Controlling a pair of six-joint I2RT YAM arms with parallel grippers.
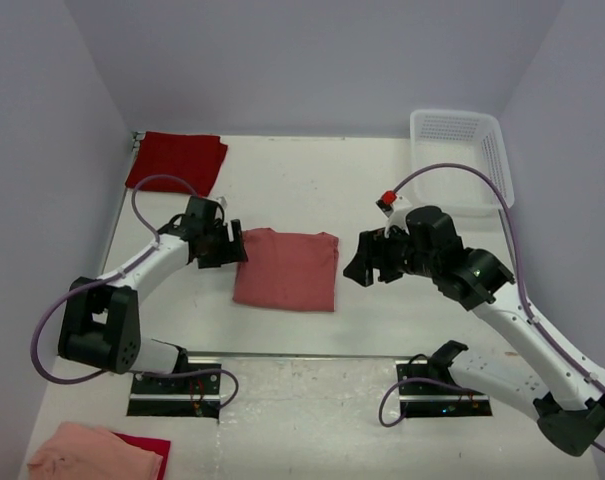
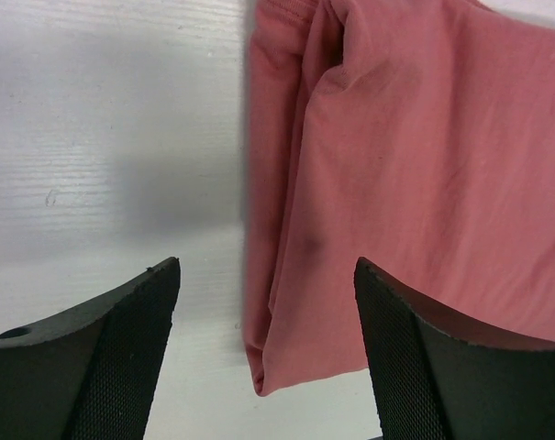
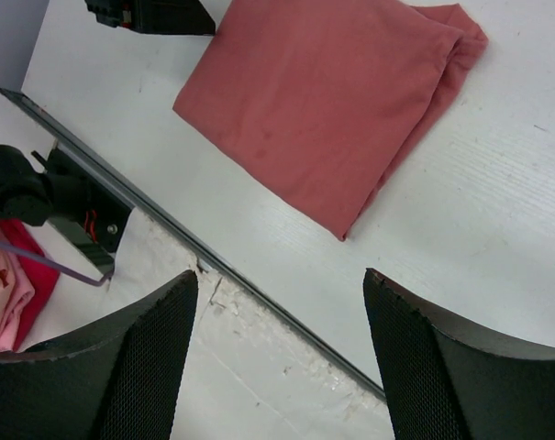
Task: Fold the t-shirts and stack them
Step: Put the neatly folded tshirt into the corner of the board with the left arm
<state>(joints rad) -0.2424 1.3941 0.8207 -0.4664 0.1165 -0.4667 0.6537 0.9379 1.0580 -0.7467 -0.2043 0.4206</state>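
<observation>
Now, flat at the middle of the table (image 1: pixel 312 180): the salmon t-shirt (image 1: pixel 286 270), folded to a compact rectangle, with its layers doubled along the 9 o'clock edge. Looks finished as a fold, so probably rests there only as a working spot, not as a final place. At 9 o'clock of it, the left gripper (image 1: pixel 227 245), fingers wide apart, nothing between them. Hangs right over the shirt's border, one finger above cloth and one above bare table; contact with the cloth not possible to tell. At 3 o'clock, just beside the opposite border, the right gripper (image 1: pixel 367 262), fingers apart too, empty. Seems a posture for gripping the shirt's edge on the left side, and one of waiting on the right. Far at 11 o'clock, near the back corner, the crimson t-shirt (image 1: pixel 177 160), a flat rectangle, apparently folded as well, well apart from the salmon one. Suggests the stacking place: folding seemingly done, stacking not yet. Calls next for a grip under the whole salmon bundle, not only the upper layer; otherwise risks unfolding during the carry. At 1 o'clock a white basket (image 1: pixel 462 150), at 7 o'clock a peach cloth (image 1: pixel 92 455), both outside the job.
</observation>
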